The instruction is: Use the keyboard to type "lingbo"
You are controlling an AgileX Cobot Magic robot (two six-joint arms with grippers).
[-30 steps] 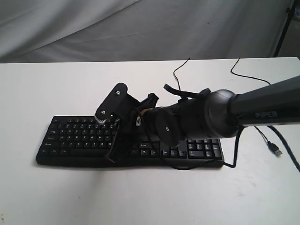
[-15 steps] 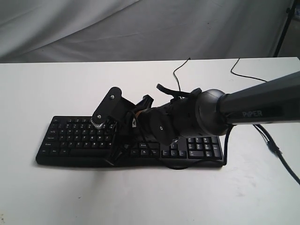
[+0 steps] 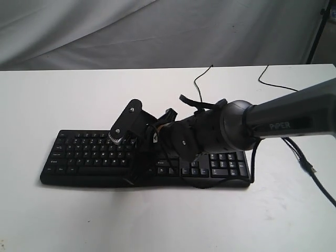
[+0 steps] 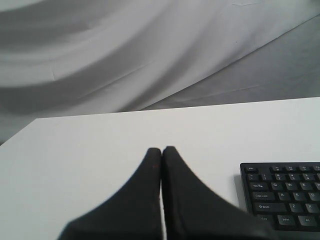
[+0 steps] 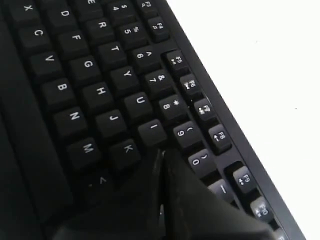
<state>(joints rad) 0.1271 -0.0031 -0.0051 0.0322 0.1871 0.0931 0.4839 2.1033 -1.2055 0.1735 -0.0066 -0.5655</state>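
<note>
The black keyboard (image 3: 84, 155) lies across the middle of the white table. My right arm reaches over it from the right and hides its middle part. My right gripper (image 3: 131, 176) points down at the keys and is shut with nothing in it. In the right wrist view its tips (image 5: 161, 151) sit low over the keyboard (image 5: 100, 90), just past the I key (image 5: 151, 132) and beside the K key (image 5: 127, 150); the key under them is hidden. My left gripper (image 4: 161, 149) is shut and empty over bare table, beside the keyboard's end (image 4: 285, 195).
Thin black cables (image 3: 202, 76) (image 3: 278, 84) trail over the table behind the keyboard, and a USB plug (image 3: 312, 170) lies at the right. Grey cloth hangs behind the table's far edge.
My right gripper swung a little left along the keyboard, then back to the right, staying low over the keys and shut.
</note>
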